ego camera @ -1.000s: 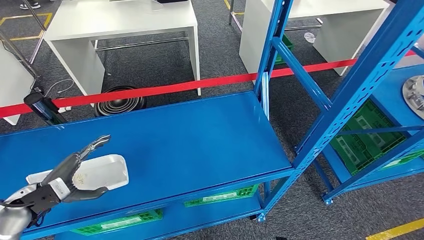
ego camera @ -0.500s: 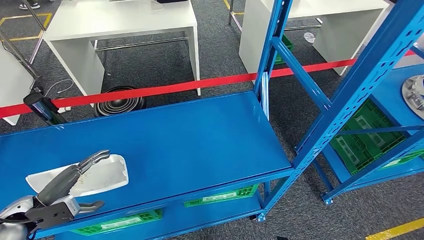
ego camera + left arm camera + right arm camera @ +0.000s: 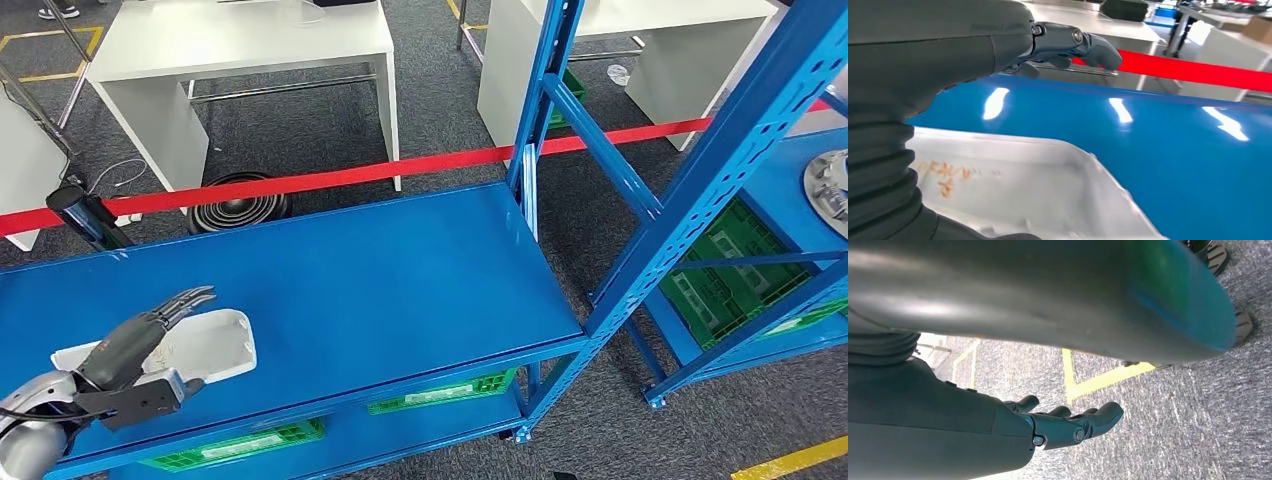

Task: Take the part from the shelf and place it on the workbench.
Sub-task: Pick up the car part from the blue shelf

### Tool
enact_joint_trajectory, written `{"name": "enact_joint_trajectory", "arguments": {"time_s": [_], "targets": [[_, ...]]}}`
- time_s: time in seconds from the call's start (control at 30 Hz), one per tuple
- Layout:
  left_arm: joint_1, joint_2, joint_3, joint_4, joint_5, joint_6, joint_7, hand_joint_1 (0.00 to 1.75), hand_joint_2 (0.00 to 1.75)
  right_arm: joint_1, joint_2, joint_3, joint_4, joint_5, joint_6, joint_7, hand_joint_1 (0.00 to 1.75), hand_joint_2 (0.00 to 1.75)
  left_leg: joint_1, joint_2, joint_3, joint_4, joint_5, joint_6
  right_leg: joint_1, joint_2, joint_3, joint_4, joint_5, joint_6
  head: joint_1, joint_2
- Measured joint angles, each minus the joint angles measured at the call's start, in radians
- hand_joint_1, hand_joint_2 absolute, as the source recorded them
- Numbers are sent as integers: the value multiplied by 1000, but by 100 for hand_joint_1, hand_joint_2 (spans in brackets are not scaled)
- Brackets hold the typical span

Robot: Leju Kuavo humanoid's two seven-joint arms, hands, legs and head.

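Left hand (image 3: 140, 340) hovers, fingers spread, over the white part (image 3: 215, 345) near the shelf (image 3: 400, 290) front edge — right hand (image 3: 1068, 425) loosely spread, empty.

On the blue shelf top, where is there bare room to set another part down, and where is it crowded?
Bare: the blue shelf top from the white part across to the upright post, front edge to back edge. Crowded: the near-left corner, where the left hand is over the white part.

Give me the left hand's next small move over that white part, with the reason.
Probably lower the left hand and close its fingers around the white part. The part lies flat on the blue shelf, the hand sits over its near edge with fingers extended, and nothing shows a grip yet.
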State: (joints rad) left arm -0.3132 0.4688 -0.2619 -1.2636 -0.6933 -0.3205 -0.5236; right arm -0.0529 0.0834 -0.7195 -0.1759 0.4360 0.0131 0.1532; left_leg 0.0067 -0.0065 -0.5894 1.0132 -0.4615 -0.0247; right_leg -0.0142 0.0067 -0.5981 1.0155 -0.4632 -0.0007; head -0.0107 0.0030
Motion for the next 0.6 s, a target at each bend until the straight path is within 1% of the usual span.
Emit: {"name": "enact_joint_trajectory", "arguments": {"time_s": [0.23, 0.6], "targets": [[-32, 0, -19, 65, -22, 20, 11, 0, 175, 0, 0, 0, 0, 3, 0, 1, 0, 0, 0, 0, 0, 0, 0, 0, 0, 0, 0, 0, 0, 0, 0, 0], [-41, 0, -35, 95, -24, 25, 11, 0, 175, 0, 0, -1, 0, 3, 0, 1, 0, 0, 0, 0, 0, 0, 0, 0, 0, 0, 0, 0, 0, 0, 0, 0]]}}
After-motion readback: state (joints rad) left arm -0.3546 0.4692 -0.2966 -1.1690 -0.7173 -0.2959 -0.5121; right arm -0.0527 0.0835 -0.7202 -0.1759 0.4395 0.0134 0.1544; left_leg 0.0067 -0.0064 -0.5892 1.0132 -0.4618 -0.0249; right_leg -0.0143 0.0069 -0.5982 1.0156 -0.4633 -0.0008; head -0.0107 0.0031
